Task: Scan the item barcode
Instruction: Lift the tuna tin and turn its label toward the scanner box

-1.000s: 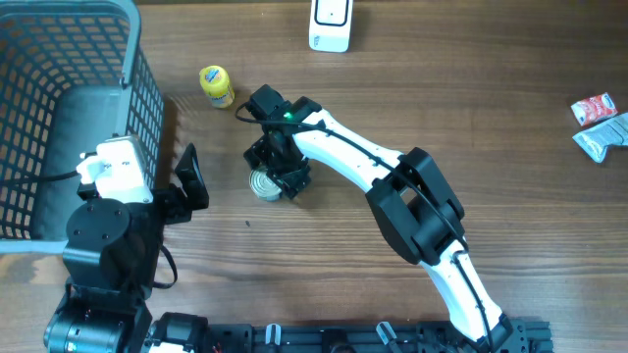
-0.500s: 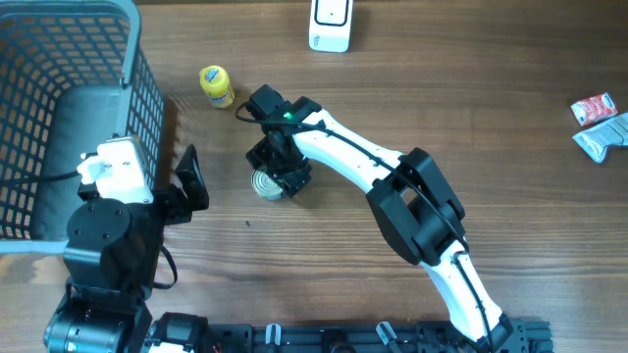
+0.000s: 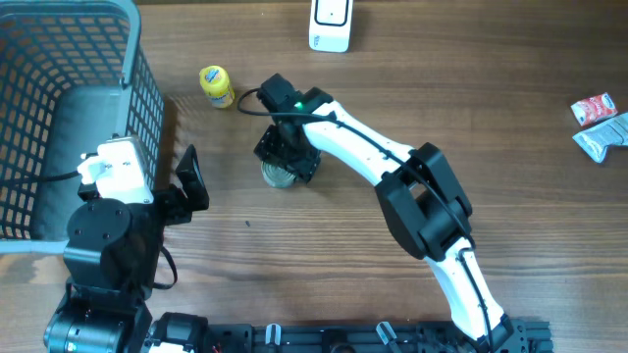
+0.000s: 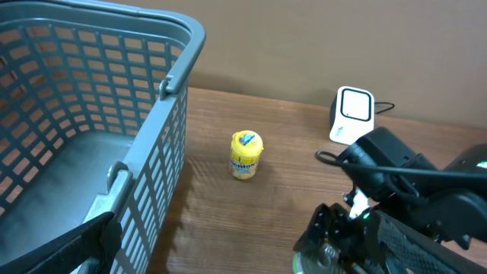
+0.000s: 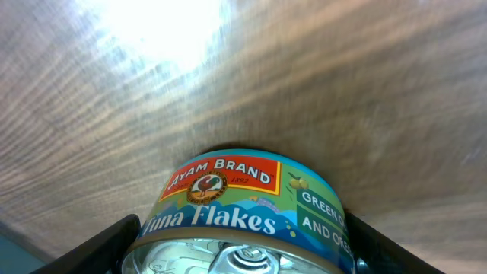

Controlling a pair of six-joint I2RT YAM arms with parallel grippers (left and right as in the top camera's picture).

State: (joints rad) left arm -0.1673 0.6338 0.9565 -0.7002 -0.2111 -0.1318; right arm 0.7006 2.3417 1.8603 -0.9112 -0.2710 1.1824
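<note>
The item is a tuna flakes can (image 3: 276,176) with a blue, green and red label, near the table's middle. My right gripper (image 3: 287,157) is shut on it from above. In the right wrist view the can (image 5: 228,194) fills the space between my right gripper's (image 5: 240,247) black fingers, which touch both its sides. The can's barcode is not visible. The white scanner (image 3: 331,25) stands at the far edge, apart from the can. My left gripper (image 3: 186,179) is open with nothing in it beside the basket. Both of its fingers (image 4: 84,243) show in the left wrist view.
A grey mesh basket (image 3: 137,93) takes up the far left. A small yellow bottle (image 3: 217,86) stands between the basket and the scanner (image 4: 351,114). Two snack packets (image 3: 599,123) lie at the right edge.
My right gripper has carried the can a short way back and to the right. The left arm has not moved.
</note>
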